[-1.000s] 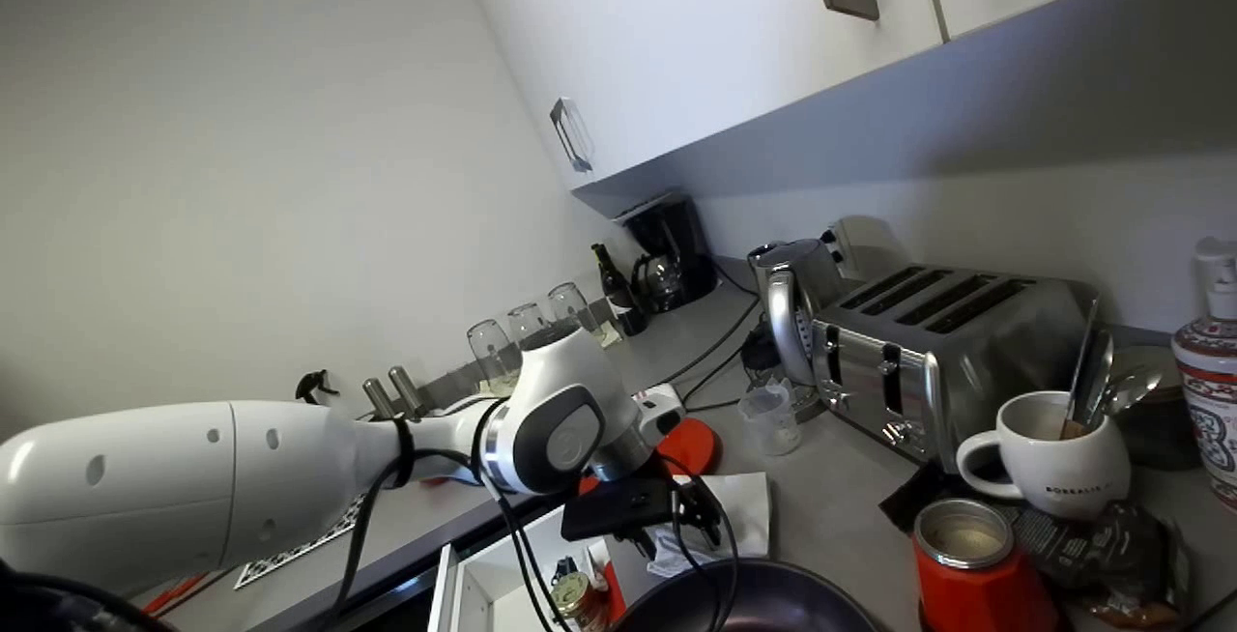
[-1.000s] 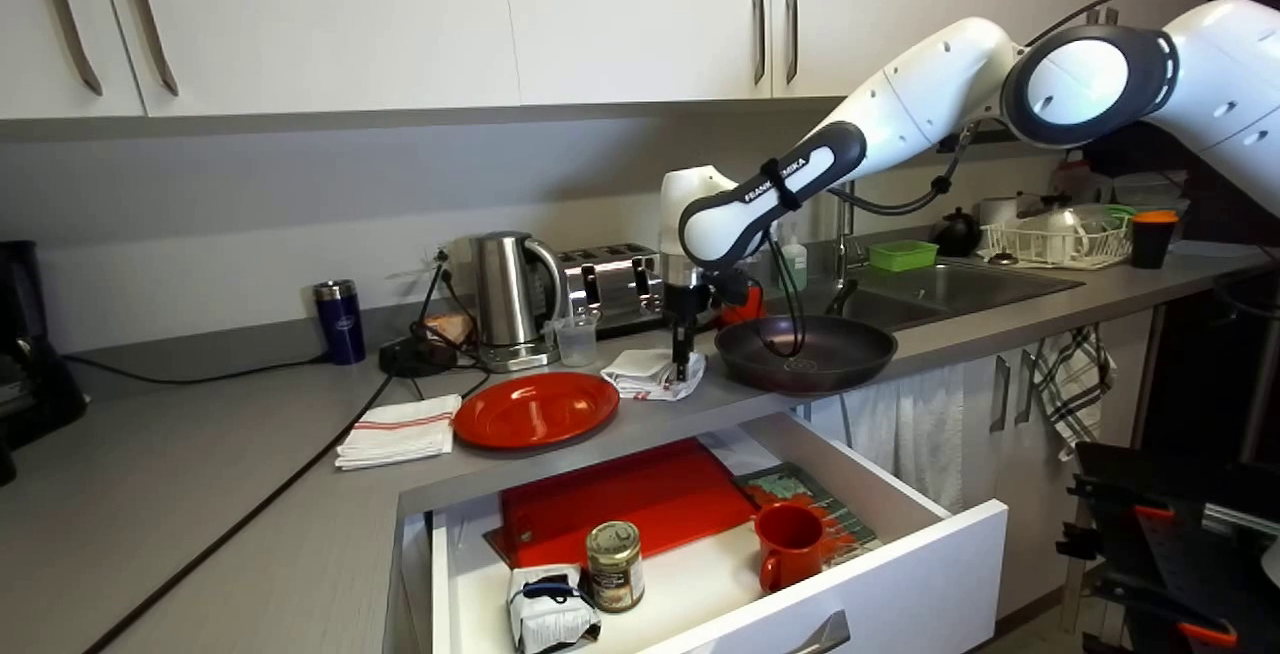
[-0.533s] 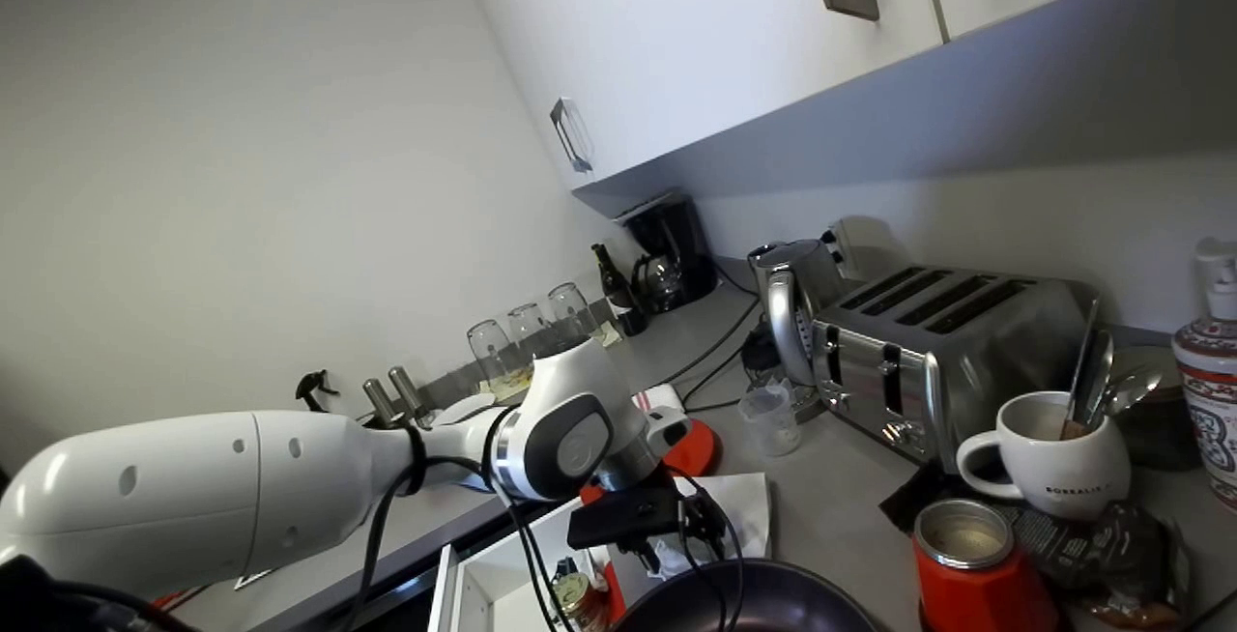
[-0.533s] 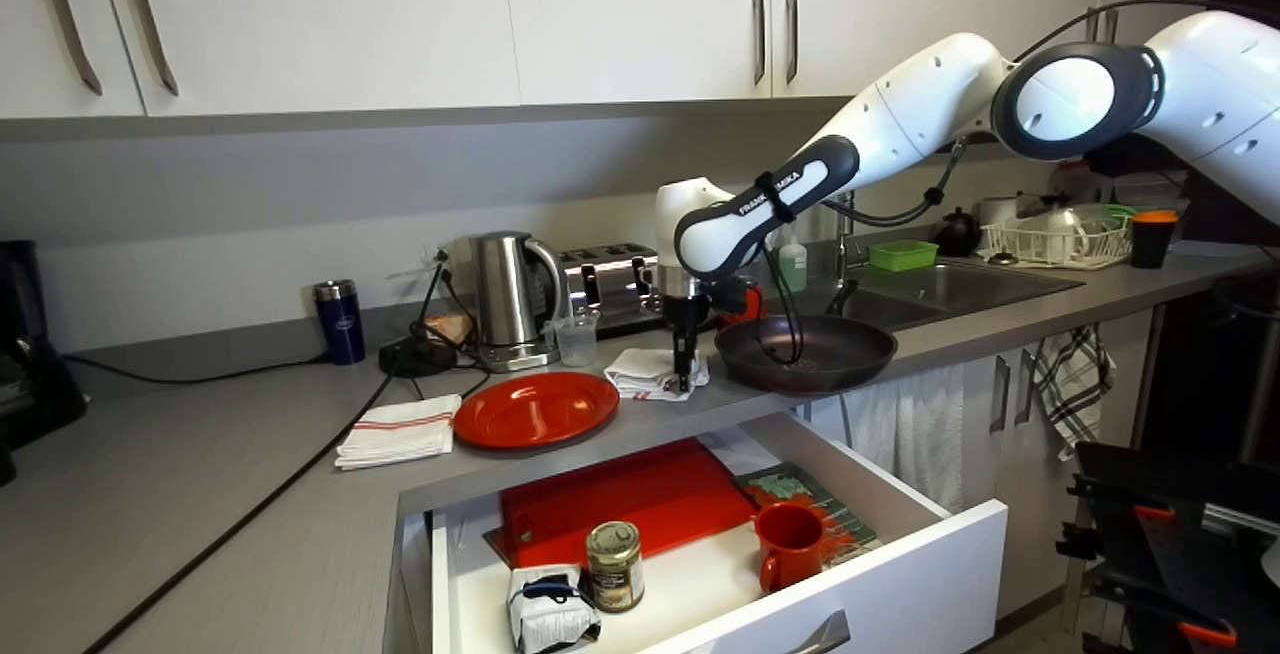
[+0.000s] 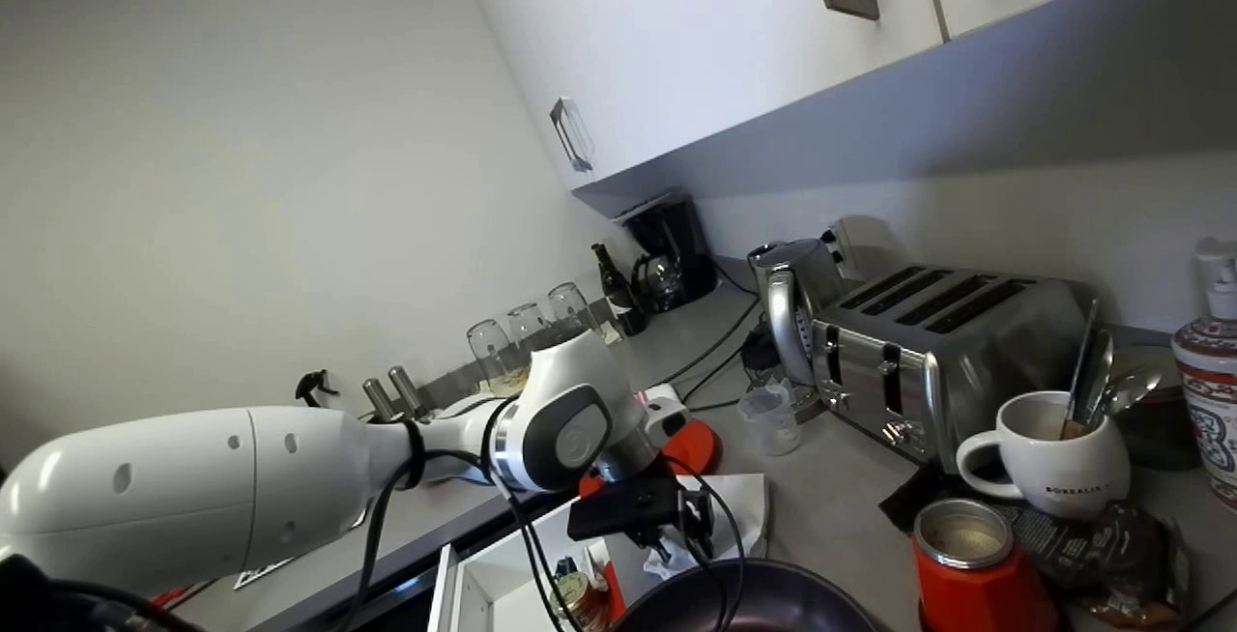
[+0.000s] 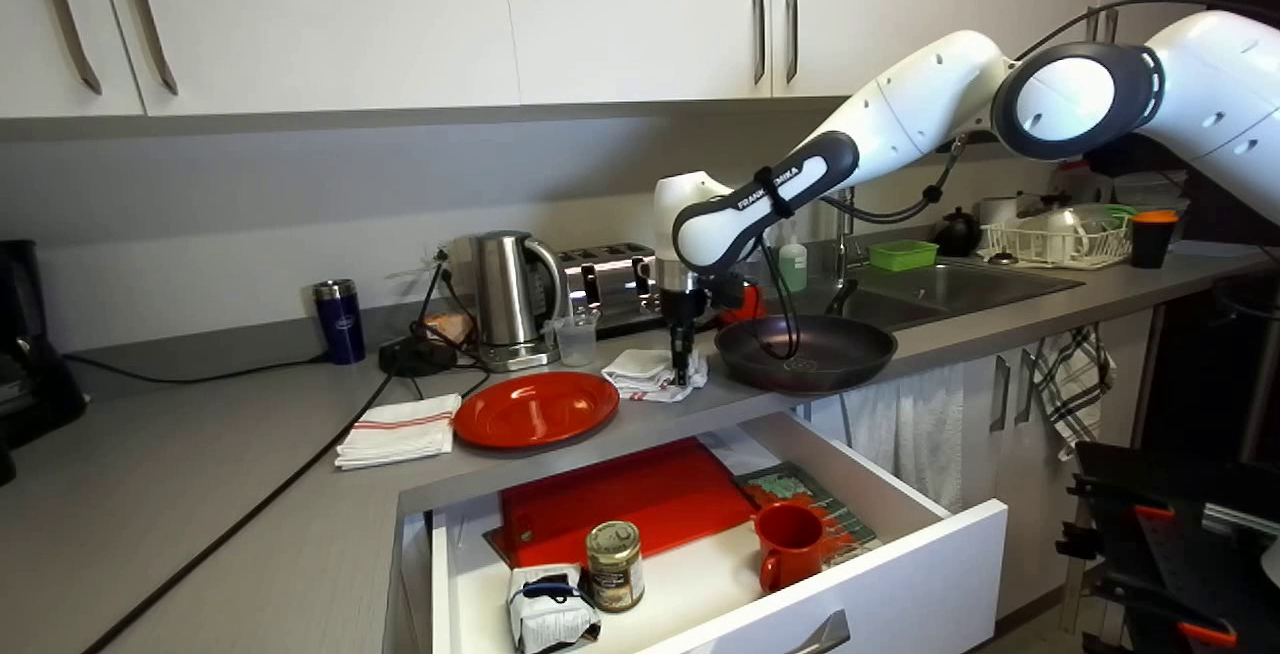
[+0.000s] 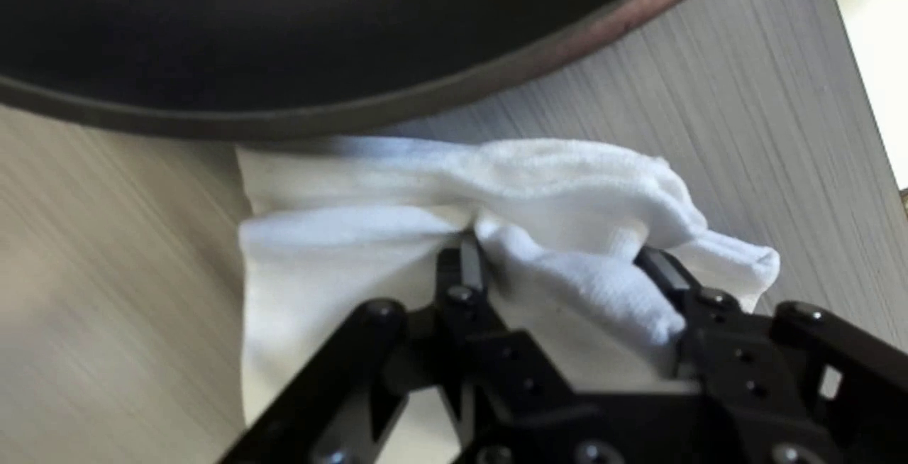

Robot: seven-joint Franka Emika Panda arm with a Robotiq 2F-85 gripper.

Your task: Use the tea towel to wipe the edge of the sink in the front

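A white folded tea towel [image 7: 340, 272] with red marks lies on the counter beside the frying pan, seen in the wrist view and in both exterior views. My gripper [image 7: 557, 258] points down onto it, its fingertips touching the cloth. The fingers stand part-way apart, and a buckled fold of towel bulges up in the gap between them. The left fingertip sits in a crease of the cloth; the right one is partly covered by it. In an exterior view the gripper [image 6: 681, 374] is left of the pan. The sink [image 6: 1015, 296] is farther right; its near left part is hidden behind the pan.
The frying pan [image 6: 806, 359] stands close by the towel, its rim [image 7: 496, 84] near the cloth. A red plate [image 6: 535, 409] and a second folded towel [image 6: 400, 431] lie to the left. Below the counter edge a drawer [image 6: 900, 554] is pulled out. The toaster [image 6: 610, 284] stands behind.
The arm has come down slightly onto the towel, then risen a little. My fingers have drawn closer together, and the towel has bunched up around them.
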